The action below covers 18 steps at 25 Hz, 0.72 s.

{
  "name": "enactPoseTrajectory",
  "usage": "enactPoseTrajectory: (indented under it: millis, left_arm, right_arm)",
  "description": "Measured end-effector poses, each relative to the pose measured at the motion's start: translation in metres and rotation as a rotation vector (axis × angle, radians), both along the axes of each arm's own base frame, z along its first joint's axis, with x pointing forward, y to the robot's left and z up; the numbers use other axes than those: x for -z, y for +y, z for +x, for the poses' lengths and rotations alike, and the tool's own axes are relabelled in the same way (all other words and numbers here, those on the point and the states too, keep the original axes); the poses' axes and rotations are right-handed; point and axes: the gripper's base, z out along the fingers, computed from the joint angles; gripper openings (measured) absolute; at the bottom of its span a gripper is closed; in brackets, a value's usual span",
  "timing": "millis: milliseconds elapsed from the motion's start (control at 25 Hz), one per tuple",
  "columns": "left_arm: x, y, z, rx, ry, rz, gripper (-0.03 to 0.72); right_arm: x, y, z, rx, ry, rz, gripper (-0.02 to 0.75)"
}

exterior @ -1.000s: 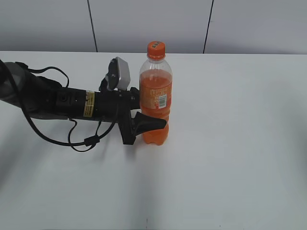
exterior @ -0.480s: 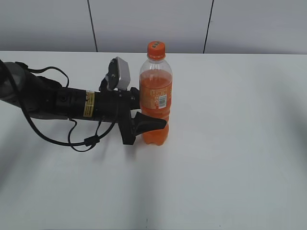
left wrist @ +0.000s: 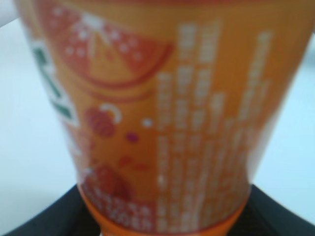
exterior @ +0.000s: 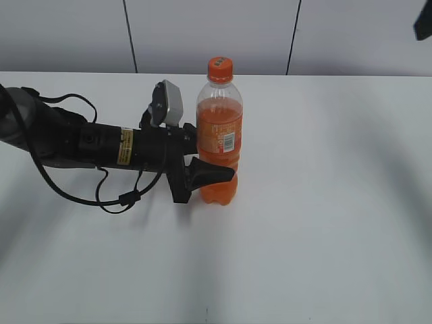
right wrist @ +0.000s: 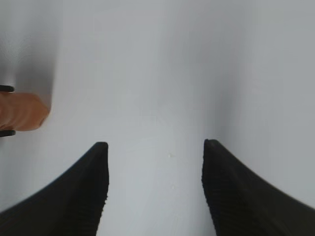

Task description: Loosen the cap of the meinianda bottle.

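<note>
The meinianda bottle (exterior: 219,135) stands upright on the white table, with its orange cap (exterior: 219,69) on top. My left gripper (exterior: 209,177) reaches in from the left and is shut on the bottle's lower body. In the left wrist view the orange label (left wrist: 162,113) fills the frame, with dark jaws at both lower corners. My right gripper (right wrist: 155,147) is open and empty above bare table. An orange part of the bottle (right wrist: 22,112) shows at the left edge of the right wrist view. In the exterior view only a dark corner of the right arm (exterior: 424,25) shows at the top right.
The white table (exterior: 324,202) stretches right and forward of the bottle. The left arm (exterior: 81,145) and its cables lie over the table's left side. A grey panelled wall (exterior: 202,34) stands behind the table.
A dark part of the right arm has come into the exterior view at the top right corner. The bottle and the left gripper have not moved.
</note>
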Motion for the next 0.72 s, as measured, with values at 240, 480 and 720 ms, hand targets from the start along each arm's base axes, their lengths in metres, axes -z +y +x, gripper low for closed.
enactPoseTrajectory:
  millis: [240,480,720]
  left_arm:
    - [0.0,0.0,0.0,0.002,0.0,0.0,0.41]
    - [0.0,0.0,0.0,0.003,0.0,0.0,0.41]
    - [0.0,0.0,0.0,0.003,0.001,-0.001,0.41]
  right_arm:
    - [0.006,0.058,0.012,-0.141,0.013,0.022,0.449]
    - [0.001,0.103,0.01,-0.226,-0.006,0.051,0.449]
    - [0.004,0.146,0.012,-0.303,0.005,0.109,0.449]
